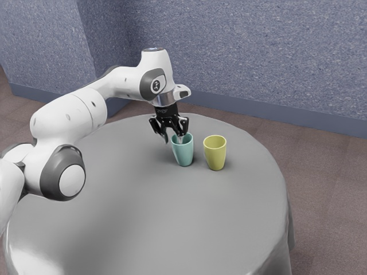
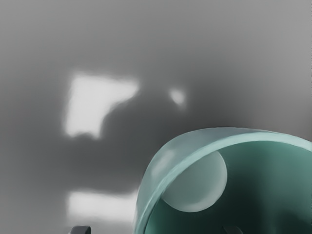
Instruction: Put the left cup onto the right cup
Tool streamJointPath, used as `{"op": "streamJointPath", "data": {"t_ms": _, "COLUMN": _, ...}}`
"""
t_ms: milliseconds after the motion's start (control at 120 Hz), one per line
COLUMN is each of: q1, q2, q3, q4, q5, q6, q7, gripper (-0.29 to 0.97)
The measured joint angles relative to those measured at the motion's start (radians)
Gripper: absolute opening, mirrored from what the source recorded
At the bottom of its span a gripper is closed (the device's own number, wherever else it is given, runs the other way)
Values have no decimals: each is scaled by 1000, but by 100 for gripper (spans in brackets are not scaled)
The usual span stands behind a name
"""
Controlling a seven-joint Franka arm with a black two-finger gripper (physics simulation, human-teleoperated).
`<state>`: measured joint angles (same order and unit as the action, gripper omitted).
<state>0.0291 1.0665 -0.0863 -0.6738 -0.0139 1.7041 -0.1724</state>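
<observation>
The tool [image 1: 173,137] hangs open at frame centre, fingers straddling the teal cup's [image 1: 184,152] rim on the tabletop [image 1: 143,217]. A shallow pinch could slip or tip it into the yellow cup [image 1: 215,153] just right of it

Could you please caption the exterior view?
Black pincer open at teal tapered cup, yellow tapered cup beside, on round grey table.

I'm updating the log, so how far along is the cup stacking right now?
Done: the approach, since the hand is down at the rim of the teal cup. In hand: the grasp; I can't tell whether it has closed, and the cup stands on the table. Left: lifting it, carrying it over to the yellow cup beside it, and setting it on top.
</observation>
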Motion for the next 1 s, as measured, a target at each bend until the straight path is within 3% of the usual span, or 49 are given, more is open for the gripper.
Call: {"op": "streamJointPath", "data": {"t_ms": 1000, "q1": -1, "q2": 11, "q3": 0, "q4": 0, "q5": 0, "q6": 21, "q7": -2, "gripper": 8}}
